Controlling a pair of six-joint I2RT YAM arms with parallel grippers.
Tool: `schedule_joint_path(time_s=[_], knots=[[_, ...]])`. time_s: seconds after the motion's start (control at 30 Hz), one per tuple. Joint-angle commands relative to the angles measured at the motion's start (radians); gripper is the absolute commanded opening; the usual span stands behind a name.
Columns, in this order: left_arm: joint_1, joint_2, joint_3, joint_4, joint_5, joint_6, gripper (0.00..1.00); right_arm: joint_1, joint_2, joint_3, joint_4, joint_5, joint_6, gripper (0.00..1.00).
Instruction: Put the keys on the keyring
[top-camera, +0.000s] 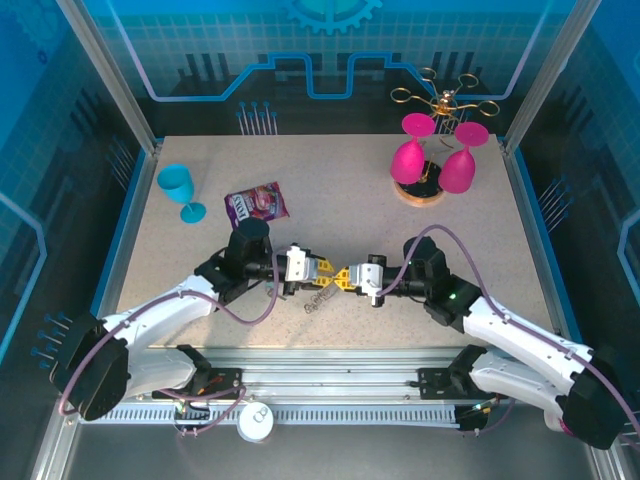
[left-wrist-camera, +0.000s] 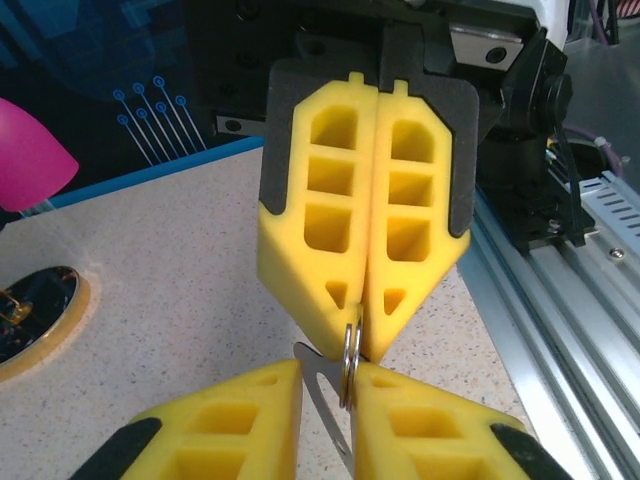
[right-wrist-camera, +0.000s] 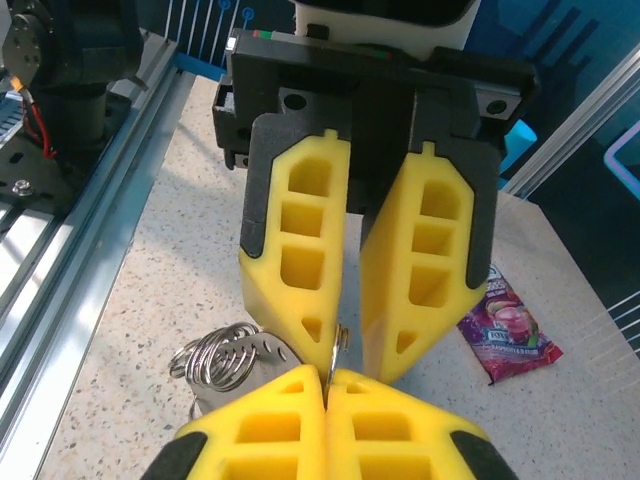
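Note:
My two grippers meet tip to tip at the table's middle. The right gripper (top-camera: 345, 279) (right-wrist-camera: 327, 378) (left-wrist-camera: 362, 340) is shut, pinching a silver double-coil keyring (left-wrist-camera: 349, 362) (right-wrist-camera: 338, 352) at its tips. Opposite it, the left gripper (top-camera: 328, 274) (left-wrist-camera: 328, 372) (right-wrist-camera: 352, 362) stands narrowly open, its fingers on either side of that ring. A flat silvery key blade (left-wrist-camera: 318, 385) slants through the gap between the left fingers. Below the tips hang a holed metal key (right-wrist-camera: 268, 350) and a bunch of silver rings (right-wrist-camera: 215, 360) (top-camera: 318, 300), well above the table.
A purple snack packet (top-camera: 257, 204) (right-wrist-camera: 505, 330) lies behind the left arm. A blue goblet (top-camera: 180, 190) stands far left. Two pink goblets (top-camera: 408, 160) hang on a gold wire rack (top-camera: 440, 100) at the back right. The metal rail (left-wrist-camera: 560, 300) runs along the near edge.

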Motion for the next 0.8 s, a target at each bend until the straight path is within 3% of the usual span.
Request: schedule_joint_path(time_s=[0.0,0.2,0.4,0.47,0.5,0.6,0.77], knots=[[-0.008,-0.033,0.037,-0.06,0.003,0.05,0.21,0.025,0.014,0.101,-0.21,0.055,-0.11,0.0],[-0.01,-0.021,0.068,-0.143,0.004,0.101,0.18,0.063,0.064,0.206,-0.392,0.135,-0.209,0.0],[-0.018,-0.001,0.083,-0.143,0.025,0.107,0.0,0.099,0.107,0.252,-0.406,0.173,-0.21,0.0],[-0.018,-0.003,0.081,-0.14,0.028,0.108,0.0,0.1,0.106,0.246,-0.39,0.176,-0.195,0.0],[-0.019,-0.005,0.076,-0.133,0.03,0.108,0.0,0.099,0.095,0.229,-0.364,0.181,-0.183,0.0],[-0.018,-0.018,0.052,-0.089,0.028,0.104,0.0,0.079,0.039,0.134,-0.229,0.166,-0.134,0.24],[-0.021,-0.031,0.008,0.024,0.04,0.062,0.0,-0.013,-0.047,-0.076,0.136,0.048,0.009,0.3]])
